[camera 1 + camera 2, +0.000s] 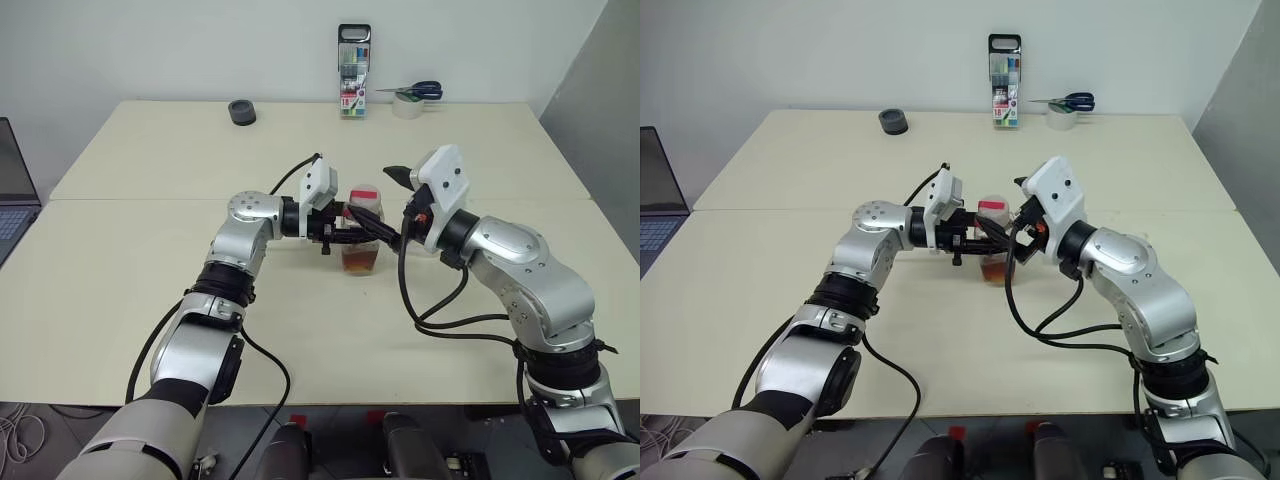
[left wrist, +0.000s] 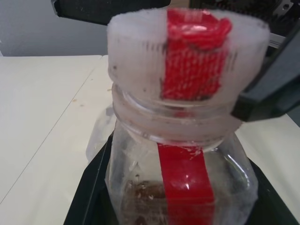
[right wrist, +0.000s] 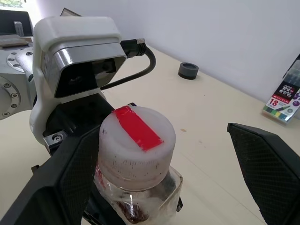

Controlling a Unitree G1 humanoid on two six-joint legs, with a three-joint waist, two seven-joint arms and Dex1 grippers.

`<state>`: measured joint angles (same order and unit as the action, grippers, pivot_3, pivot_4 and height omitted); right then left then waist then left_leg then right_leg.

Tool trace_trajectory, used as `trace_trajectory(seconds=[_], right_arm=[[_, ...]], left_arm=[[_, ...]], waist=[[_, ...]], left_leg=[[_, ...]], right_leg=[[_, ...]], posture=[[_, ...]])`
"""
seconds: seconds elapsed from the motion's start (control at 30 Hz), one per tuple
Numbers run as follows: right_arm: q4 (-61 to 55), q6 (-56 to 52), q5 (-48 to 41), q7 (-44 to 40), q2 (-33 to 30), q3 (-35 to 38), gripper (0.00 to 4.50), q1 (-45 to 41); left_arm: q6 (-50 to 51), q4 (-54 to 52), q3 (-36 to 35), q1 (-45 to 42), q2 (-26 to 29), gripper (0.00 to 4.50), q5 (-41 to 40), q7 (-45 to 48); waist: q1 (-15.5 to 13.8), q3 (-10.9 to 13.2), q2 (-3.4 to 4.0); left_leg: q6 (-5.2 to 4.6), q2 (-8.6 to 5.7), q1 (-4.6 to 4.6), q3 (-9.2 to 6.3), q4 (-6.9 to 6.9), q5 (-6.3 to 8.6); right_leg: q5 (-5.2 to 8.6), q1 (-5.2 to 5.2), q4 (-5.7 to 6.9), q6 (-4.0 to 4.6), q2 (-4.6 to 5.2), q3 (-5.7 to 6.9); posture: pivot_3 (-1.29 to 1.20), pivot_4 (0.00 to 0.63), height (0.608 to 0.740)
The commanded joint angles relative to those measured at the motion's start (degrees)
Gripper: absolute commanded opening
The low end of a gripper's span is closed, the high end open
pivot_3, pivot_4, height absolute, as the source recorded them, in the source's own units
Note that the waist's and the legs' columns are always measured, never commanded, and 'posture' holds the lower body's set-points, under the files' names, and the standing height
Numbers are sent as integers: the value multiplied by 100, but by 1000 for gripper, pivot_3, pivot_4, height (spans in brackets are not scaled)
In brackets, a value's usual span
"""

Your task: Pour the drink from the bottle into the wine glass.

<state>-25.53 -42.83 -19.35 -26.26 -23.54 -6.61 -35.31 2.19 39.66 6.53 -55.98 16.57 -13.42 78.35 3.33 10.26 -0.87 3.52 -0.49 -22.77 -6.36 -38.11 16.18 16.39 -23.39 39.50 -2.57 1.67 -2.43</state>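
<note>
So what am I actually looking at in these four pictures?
A two-armed robot at a pale table. Two pictures come from cameras in its head, looking down over its arms; the other two come from a camera on each wrist, looking along that arm's black fingers.

The left gripper is shut on a small clear bottle with a little brown drink at the bottom. Its white cap carries a strip of red tape. The right gripper is open, one finger on each side of the cap, not yet closed on it.

At the far edge lie a pack of markers, scissors on a tape roll, and a small dark ring. A laptop sits off to the left.
</note>
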Motion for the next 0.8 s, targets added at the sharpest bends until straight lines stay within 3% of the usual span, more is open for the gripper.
trace_trajectory(seconds=[0.03,0.8], right_arm=[[-169,57,-86,-41,-13,198,4500,-106],[-365,-810,-1091,-127,197,482,4500,-216]], left_arm=[[-136,-31,-99,-149,16,1761,-60,56],[-94,-141,-82,-133,-17,1761,-80,7]], waist=[[0,0,0],[0,0,0]], left_leg=[[0,0,0,0,0,0],[-2,0,0,-1,0,1]], right_leg=[[0,0,0,0,0,0],[0,0,1,0,0,0]], posture=[[0,150,740],[0,150,740]])
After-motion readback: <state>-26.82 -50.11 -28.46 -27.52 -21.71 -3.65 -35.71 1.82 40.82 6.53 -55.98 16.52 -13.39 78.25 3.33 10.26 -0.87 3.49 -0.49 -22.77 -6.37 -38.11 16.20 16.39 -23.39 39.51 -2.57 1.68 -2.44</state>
